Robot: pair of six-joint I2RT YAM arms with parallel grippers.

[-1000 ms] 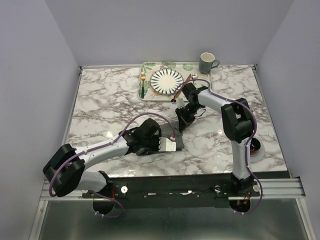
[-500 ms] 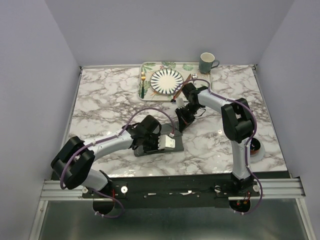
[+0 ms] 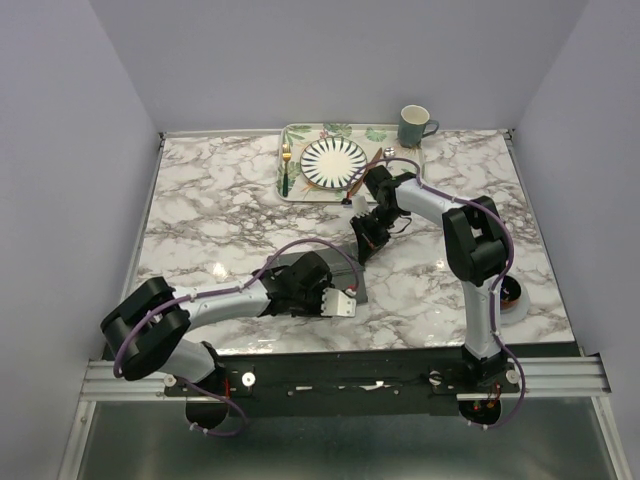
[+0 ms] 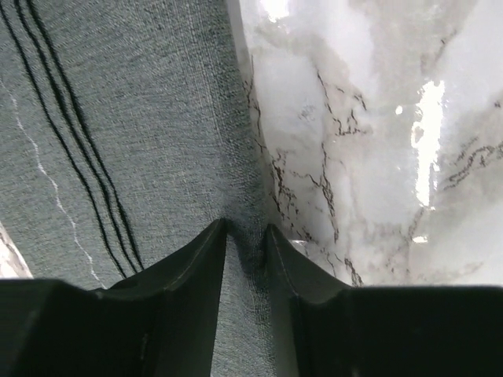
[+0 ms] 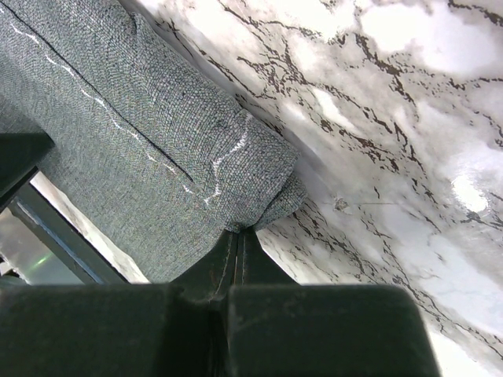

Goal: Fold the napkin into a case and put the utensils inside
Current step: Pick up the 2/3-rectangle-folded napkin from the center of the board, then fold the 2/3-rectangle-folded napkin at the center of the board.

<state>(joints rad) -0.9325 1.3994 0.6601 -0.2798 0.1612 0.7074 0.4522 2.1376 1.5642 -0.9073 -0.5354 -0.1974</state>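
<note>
Step in hand: folding. The napkin (image 3: 352, 268) lies as a broad dark grey rectangle on the marble surface (image 3: 200, 220), running left to right under my two grippers, well short of the tray (image 3: 340, 130).

My right gripper (image 5: 237, 233) is clenched on the far corner of the napkin, a fold of cloth pinched between its fingers. My left gripper (image 4: 245, 228) sits low on the near end with its jaws parted and a ridge of cloth in the gap. I judge that end about to be grasped.

The utensils are not yet loaded: the fork (image 3: 286, 165) and the knife (image 3: 362, 172) lie on the tray beside the striped plate (image 3: 334, 161).

Next move, as I judge it: close the left gripper and grip that end of the napkin.

Room: open marble lies to the left of the napkin. The near edge of the surface is close behind my left gripper. My right arm lies between the napkin and the tray.
</note>
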